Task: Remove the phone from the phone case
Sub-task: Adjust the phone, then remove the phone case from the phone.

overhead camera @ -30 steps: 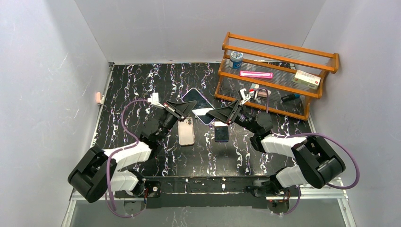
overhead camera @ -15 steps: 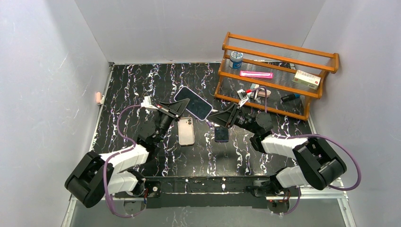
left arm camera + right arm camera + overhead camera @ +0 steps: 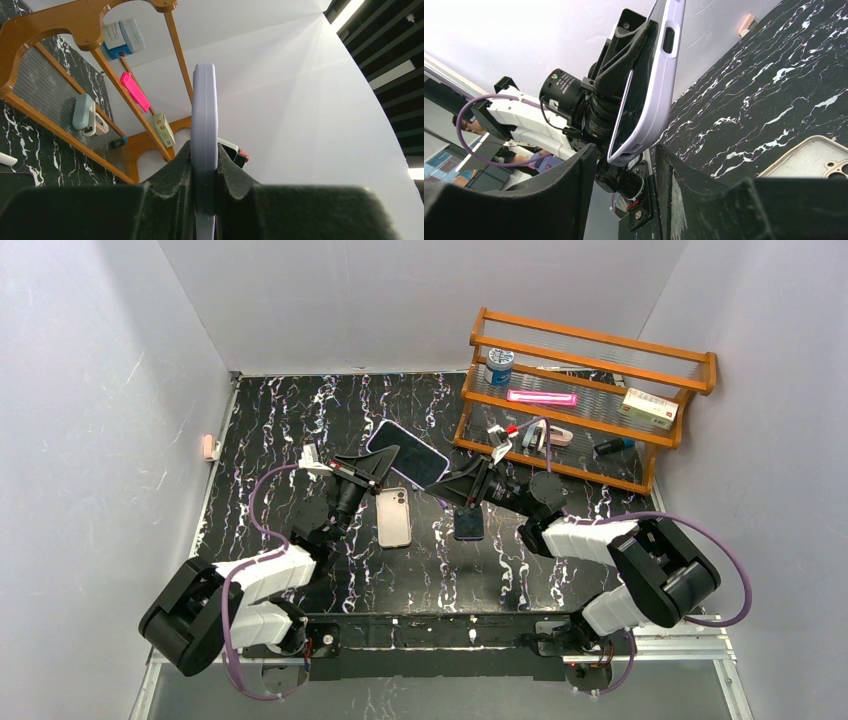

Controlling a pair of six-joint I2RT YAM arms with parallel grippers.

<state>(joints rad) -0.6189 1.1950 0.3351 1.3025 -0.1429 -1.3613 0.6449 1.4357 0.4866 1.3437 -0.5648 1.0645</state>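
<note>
Presently, separation not yet done: left gripper (image 3: 384, 464) clamps the phone (image 3: 407, 452), case (image 3: 666, 75) on, aloft over the table (image 3: 290, 420). Right gripper (image 3: 625, 154) half open, straddling its end. Next: grip case rim, peel.

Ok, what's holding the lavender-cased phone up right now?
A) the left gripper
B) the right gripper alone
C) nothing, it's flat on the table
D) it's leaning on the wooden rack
A: the left gripper is shut on the lavender-cased phone, clamped on both its faces, while the right gripper stands open around the phone's end without gripping it.
</note>
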